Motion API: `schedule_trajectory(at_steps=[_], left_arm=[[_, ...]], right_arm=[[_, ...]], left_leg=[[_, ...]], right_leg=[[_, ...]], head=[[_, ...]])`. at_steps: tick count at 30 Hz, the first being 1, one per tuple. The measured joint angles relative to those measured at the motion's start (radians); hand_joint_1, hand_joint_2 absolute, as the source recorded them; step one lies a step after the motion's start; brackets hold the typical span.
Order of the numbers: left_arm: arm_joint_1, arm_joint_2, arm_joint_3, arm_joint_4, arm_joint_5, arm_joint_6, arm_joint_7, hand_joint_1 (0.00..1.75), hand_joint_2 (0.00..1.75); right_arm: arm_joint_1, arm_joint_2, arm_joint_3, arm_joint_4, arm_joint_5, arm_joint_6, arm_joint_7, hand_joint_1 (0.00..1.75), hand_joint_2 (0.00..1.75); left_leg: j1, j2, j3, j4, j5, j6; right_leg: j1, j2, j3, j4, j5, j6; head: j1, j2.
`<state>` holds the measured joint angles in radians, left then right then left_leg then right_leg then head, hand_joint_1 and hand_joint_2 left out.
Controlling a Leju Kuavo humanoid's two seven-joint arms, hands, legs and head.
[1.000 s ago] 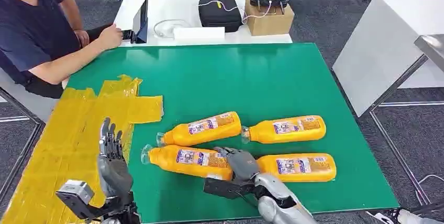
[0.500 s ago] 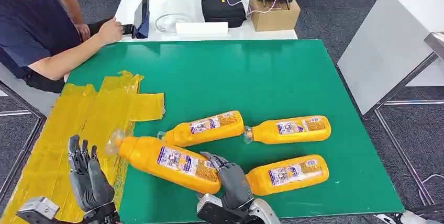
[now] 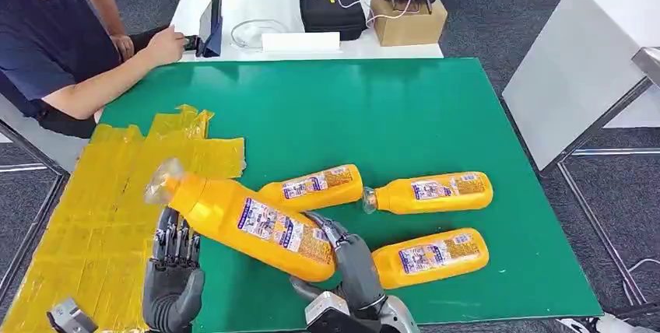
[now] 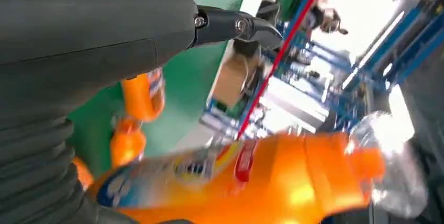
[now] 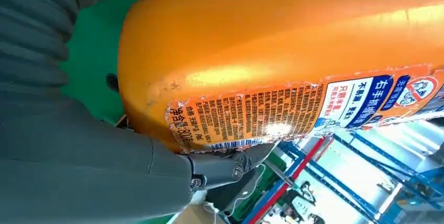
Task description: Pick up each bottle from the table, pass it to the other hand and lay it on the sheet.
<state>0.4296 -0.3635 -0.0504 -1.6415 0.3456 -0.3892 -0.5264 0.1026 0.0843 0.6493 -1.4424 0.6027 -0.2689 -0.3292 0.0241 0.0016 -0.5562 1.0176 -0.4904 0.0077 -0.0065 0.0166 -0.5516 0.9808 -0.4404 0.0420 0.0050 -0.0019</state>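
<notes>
**Bottle Raised Over Green Table**

The right hand (image 3: 354, 263) grasps the base of an orange bottle (image 3: 249, 226), tilted with its clear cap toward the yellow sheet (image 3: 93, 208). The left hand (image 3: 173, 271), fingers apart and holding nothing, waits beneath the bottle's neck. Three more bottles (image 3: 428, 193) lie beyond, on the green table (image 3: 373, 115).

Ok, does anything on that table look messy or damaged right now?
The yellow sheet is crumpled, its far edge ragged. The label on the held bottle in the right hand is torn at one edge. No spills.
</notes>
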Motion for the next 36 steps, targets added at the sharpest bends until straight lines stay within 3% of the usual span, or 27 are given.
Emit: schedule_trajectory(at_steps=[9,26,27,28,36], left_arm=[[0.025,0.000,-0.050,-0.022,0.011,-0.094,0.024,0.00,1.75],[0.003,0.000,-0.036,0.000,0.031,-0.058,0.034,0.00,1.75],[0.001,0.000,-0.033,0.004,0.026,-0.044,0.029,0.37,1.75],[0.000,0.000,-0.029,0.008,0.018,-0.033,0.023,1.75,1.75],[-0.005,0.000,-0.007,0.023,-0.013,0.024,-0.025,1.75,1.75]], right_arm=[[-0.008,0.015,0.000,0.012,0.041,0.043,0.024,1.75,1.75],[-0.139,0.028,0.153,0.195,0.193,0.120,0.025,1.75,1.75],[-0.146,0.028,0.163,0.203,0.196,0.123,0.022,1.75,1.75],[-0.152,0.028,0.172,0.211,0.197,0.123,0.019,1.75,1.75],[-0.178,0.051,0.197,0.273,0.196,0.103,0.011,1.75,1.75]], left_leg=[[0.000,0.000,-0.001,0.000,0.000,0.000],[0.000,0.000,-0.002,0.000,0.001,0.000],[0.000,0.000,-0.002,0.000,0.001,0.000],[0.000,0.000,-0.002,0.000,0.001,0.000],[0.000,0.000,-0.003,0.000,0.001,0.000]], right_leg=[[0.000,0.000,0.000,0.000,0.000,0.000],[0.000,0.000,-0.002,0.000,0.000,0.000],[0.000,0.000,-0.002,0.000,0.000,0.000],[0.000,0.000,-0.002,0.000,0.000,0.000],[0.000,0.000,-0.003,0.000,0.000,0.000]], head=[[0.000,0.000],[0.000,0.000],[0.001,0.000],[0.000,0.000],[0.001,0.000]])
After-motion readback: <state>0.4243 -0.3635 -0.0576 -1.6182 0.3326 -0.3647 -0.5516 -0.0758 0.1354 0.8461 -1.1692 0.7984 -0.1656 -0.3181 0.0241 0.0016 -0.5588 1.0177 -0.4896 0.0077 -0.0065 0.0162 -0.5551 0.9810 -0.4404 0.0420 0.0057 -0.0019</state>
